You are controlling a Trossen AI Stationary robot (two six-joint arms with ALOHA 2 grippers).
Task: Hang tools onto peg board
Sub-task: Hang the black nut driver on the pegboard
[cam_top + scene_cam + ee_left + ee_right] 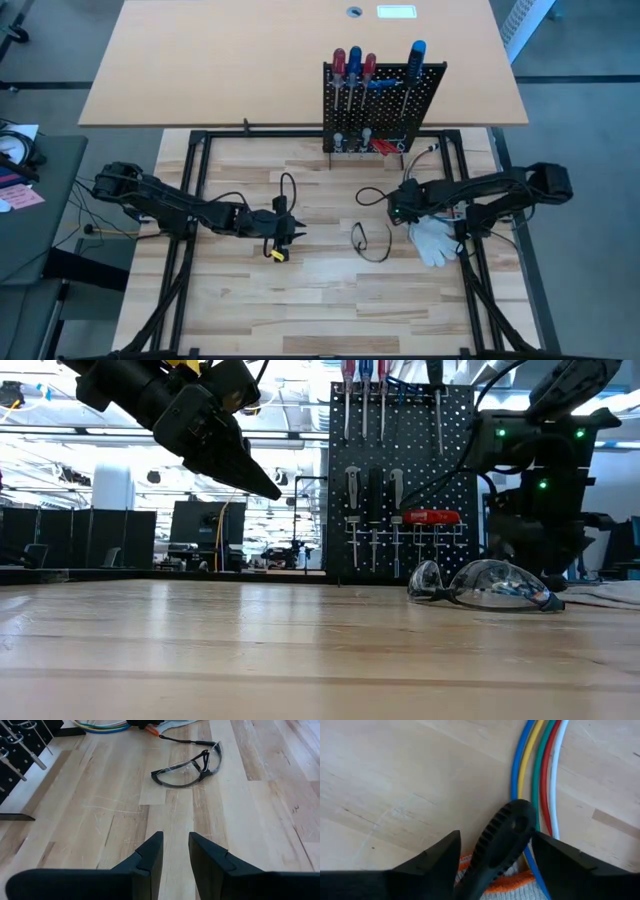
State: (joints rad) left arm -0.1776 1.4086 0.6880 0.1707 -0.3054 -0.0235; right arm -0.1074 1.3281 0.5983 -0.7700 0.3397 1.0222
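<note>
The black peg board (385,100) stands upright at the table's far edge. Red- and blue-handled screwdrivers (355,65) hang on it, and red-handled pliers (430,517) sit low on it. My right gripper (495,840) is open near the board's foot, pointing down. Its fingers stand on either side of a black ribbed tool handle (505,837), which lies on the white glove's orange cuff (505,882). My left gripper (175,845) is open by a narrow gap, holds nothing and hovers above the table's middle (295,230). My right gripper stands open around the black ribbed handle's free end (517,822), coming from above. One finger (555,855) lies close against the handle's side. I cannot tell whether it touches.
Clear safety glasses with a black cord (372,240) lie between the two grippers, also seen in the low view (480,585). A white glove (432,240) lies by the right arm. A bundle of coloured cables (540,770) runs beside the handle. Bare wood lies near the left gripper.
</note>
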